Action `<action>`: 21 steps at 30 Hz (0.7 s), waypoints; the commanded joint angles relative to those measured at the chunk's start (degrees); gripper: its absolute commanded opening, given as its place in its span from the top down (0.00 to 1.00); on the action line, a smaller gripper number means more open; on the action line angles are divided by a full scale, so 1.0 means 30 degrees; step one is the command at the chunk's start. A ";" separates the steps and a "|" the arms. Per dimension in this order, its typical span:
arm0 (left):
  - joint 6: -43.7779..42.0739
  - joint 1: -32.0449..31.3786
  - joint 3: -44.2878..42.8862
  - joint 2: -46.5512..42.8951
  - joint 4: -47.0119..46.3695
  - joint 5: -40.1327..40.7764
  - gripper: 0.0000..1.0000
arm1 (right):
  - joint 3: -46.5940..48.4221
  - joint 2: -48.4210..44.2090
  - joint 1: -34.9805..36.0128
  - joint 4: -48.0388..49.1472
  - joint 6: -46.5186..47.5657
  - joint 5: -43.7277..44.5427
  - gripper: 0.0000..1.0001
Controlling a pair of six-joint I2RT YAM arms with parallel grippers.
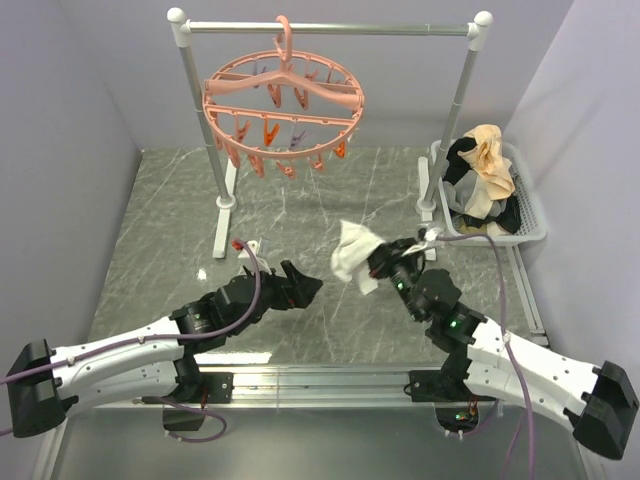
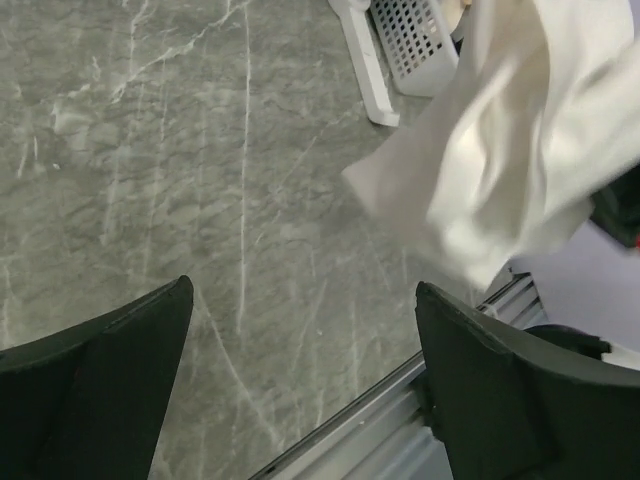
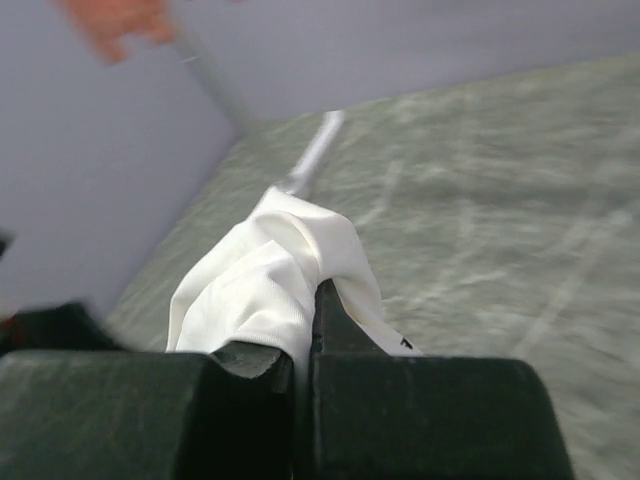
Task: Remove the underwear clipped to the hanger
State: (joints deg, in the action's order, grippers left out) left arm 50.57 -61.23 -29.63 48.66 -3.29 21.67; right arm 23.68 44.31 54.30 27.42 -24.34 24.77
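Note:
A white piece of underwear (image 1: 352, 257) hangs bunched above the table's middle, with my right gripper (image 1: 375, 262) shut on it. In the right wrist view the cloth (image 3: 270, 280) is pinched between the closed fingers of the right gripper (image 3: 312, 300). My left gripper (image 1: 310, 287) stands open just left of the cloth, nothing between its fingers (image 2: 303, 290), and the cloth (image 2: 510, 150) shows at its upper right. The salmon-pink round hanger (image 1: 285, 100) hangs from the rail at the back; I see no fabric on its clips.
A white basket (image 1: 530, 210) at the right back holds black and cream garments (image 1: 485, 165). The silver rail (image 1: 330, 28) stands on two white-footed posts (image 1: 222, 215). An aluminium bar (image 1: 330, 378) runs along the near table edge.

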 commanded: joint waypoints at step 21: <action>0.0137 -0.0067 0.1175 -0.4677 0.1589 -0.0661 0.01 | 1.3486 1.0622 -2.0997 -1.0895 -0.5248 0.0483 1.00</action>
State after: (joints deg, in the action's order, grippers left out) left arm 51.33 -61.23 -26.02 36.03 -0.80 21.10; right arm 58.41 71.40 -3.97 -2.26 -36.77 29.69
